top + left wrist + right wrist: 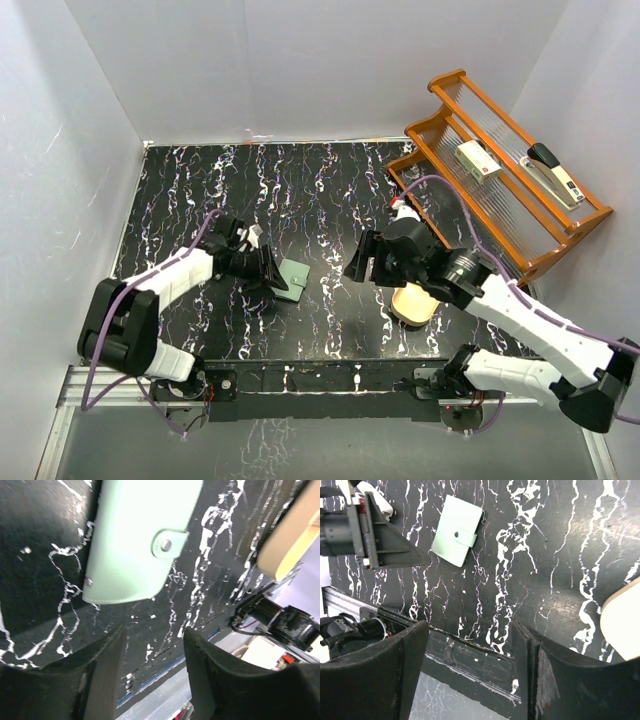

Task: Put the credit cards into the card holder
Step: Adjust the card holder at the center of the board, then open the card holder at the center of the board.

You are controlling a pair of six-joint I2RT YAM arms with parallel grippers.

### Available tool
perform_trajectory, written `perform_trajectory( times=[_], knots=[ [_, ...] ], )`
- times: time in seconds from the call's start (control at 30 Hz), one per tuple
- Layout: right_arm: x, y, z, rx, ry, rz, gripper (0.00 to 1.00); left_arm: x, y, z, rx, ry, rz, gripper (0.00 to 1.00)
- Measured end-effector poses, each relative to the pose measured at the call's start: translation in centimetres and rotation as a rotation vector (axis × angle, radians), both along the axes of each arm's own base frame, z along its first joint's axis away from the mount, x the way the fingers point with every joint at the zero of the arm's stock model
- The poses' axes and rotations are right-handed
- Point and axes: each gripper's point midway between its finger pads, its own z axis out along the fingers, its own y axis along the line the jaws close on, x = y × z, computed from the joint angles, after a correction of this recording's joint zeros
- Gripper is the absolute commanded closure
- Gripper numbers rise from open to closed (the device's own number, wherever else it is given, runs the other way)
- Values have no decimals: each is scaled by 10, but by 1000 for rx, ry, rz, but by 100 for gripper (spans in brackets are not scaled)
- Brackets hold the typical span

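Observation:
The sage-green card holder (294, 279) lies closed and flat on the black marbled table, its snap tab fastened. It shows in the left wrist view (135, 540) and in the right wrist view (456, 531). My left gripper (272, 272) is open and empty, just left of the holder. My right gripper (357, 265) is open and empty, above the table to the holder's right. No credit cards are in view.
A tan cream bowl-like object (415, 303) sits under my right arm, also in the right wrist view (622, 622). A wooden rack (505, 170) at the back right holds a stapler (556, 174) and a small box (477, 160). White walls surround the table.

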Motion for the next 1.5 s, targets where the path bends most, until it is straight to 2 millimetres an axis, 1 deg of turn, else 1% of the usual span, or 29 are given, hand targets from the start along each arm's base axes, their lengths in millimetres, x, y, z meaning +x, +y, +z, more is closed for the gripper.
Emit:
perform_trajectory(
  times=[0.07,0.13,0.27,0.37,0.47,0.53,0.6,0.67,0.73,0.83,0.93,1.03,1.17,1.23,1.3,1.37,1.5],
  knots=[
    [1,7,-9,-11,33,12,44,-3,-2,7,-29,-19,19,43],
    [4,15,-20,-20,67,20,49,-3,-2,19,-46,-59,35,40],
    [11,29,-40,-33,126,6,51,7,5,49,-27,-180,63,31],
    [17,42,-53,-32,160,-7,51,19,17,81,36,-290,102,28],
    [19,56,-68,-32,196,-23,52,32,35,118,118,-412,158,24],
    [20,65,-77,-32,208,-36,52,37,48,138,166,-483,202,24],
    [23,74,-84,-27,214,-50,52,37,60,150,205,-532,242,24],
    [26,83,-91,-32,220,-58,52,33,73,155,246,-556,278,24],
    [31,93,-97,-51,225,-67,52,28,83,155,288,-560,306,24],
    [43,115,-102,-68,220,-75,52,20,96,150,339,-555,338,24],
    [50,132,-106,-82,216,-74,51,10,107,147,367,-549,368,24],
    [56,144,-115,-109,217,-75,51,1,114,156,360,-583,407,23],
    [64,151,-128,-168,222,-85,53,-7,122,174,327,-660,467,22],
    [69,155,-133,-189,224,-86,55,-10,125,178,323,-675,485,22],
    [72,157,-136,-206,224,-85,56,-11,127,176,328,-669,493,22],
    [75,160,-140,-226,224,-82,56,-13,128,169,339,-647,494,22],
    [76,160,-151,-262,235,-75,56,-14,128,160,353,-616,498,22]
  ],
)
